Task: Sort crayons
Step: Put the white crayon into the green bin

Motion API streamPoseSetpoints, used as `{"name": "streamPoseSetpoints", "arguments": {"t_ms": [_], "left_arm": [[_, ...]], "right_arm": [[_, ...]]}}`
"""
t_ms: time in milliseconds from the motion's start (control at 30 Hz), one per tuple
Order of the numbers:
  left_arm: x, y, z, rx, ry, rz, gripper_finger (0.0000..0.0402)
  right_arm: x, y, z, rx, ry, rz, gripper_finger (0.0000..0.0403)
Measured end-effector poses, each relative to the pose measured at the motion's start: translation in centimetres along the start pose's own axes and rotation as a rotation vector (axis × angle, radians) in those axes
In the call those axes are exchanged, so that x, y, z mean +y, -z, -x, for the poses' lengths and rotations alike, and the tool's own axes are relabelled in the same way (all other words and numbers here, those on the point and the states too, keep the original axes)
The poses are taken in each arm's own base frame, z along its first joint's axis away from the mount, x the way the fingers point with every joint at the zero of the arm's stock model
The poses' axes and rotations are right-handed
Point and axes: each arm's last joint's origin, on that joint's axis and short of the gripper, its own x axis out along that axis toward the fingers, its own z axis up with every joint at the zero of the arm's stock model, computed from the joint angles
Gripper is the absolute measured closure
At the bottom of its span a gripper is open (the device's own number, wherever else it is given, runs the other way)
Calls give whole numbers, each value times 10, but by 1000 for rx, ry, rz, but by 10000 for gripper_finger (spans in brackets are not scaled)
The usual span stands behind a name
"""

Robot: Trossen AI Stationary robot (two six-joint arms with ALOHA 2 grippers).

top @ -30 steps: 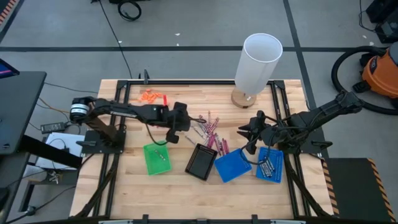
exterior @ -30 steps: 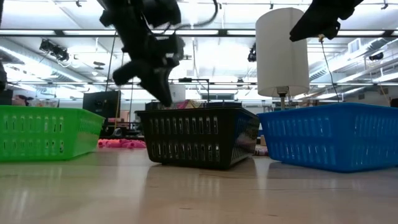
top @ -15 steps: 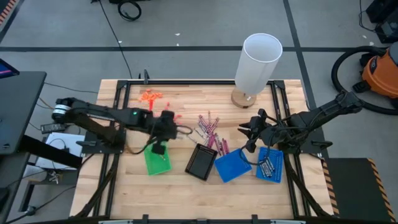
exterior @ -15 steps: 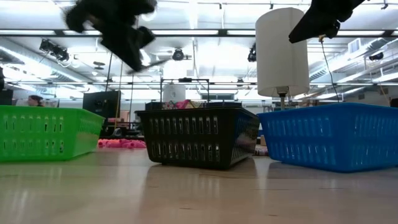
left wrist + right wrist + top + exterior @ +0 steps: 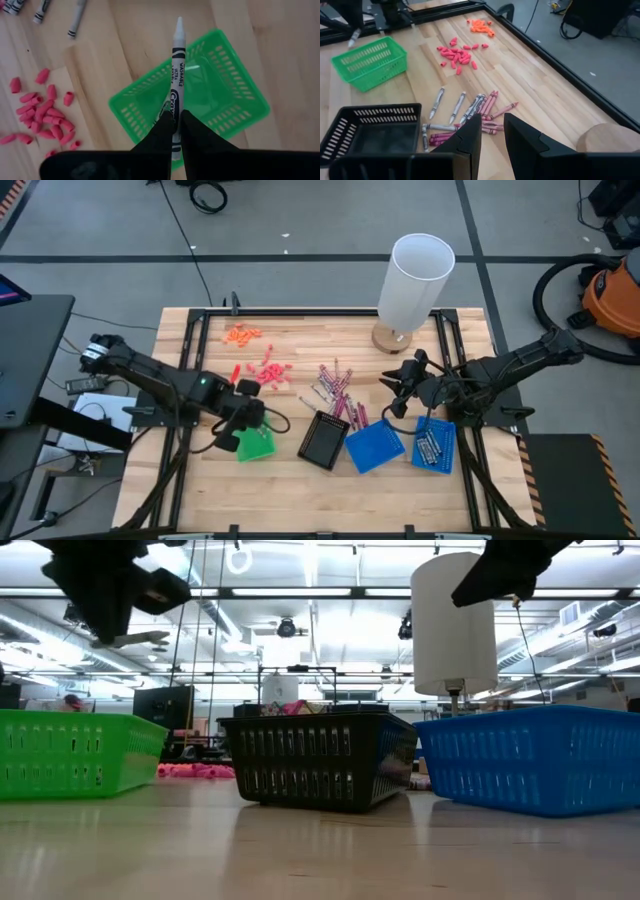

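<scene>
Here the left gripper is hanging directly over the green basket, its fingers pinching a grey crayon by its lower half so the tip is pointing clear ahead; that placement suggests a drop into this basket is coming. The wrapper is reading "WASHABLE", "ULTRA" and "Crayola". The remaining crayons, grey and magenta mixed, are lying on the table at about 12 o'clock from the black basket, probably left loose for picking one by one. The right gripper is waiting above the table at roughly 3 o'clock from that pile, fingers parted and empty, likely keeping clear. The coral bits are sitting at 9 o'clock from the pile.
</scene>
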Motion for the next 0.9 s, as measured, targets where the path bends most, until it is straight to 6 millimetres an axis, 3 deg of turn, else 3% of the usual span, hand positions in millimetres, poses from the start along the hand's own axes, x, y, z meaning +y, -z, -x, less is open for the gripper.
{"name": "streamPoseSetpoints", "arguments": {"t_ms": [500, 900], "left_arm": [[-20, 0, 0, -7, -67, -85, 386], [-32, -11, -44, 185, -78, -210, 386]], "right_arm": [[3, 1, 3, -4, -21, 40, 311], [9, 0, 6, -32, -57, 57, 311]]}}
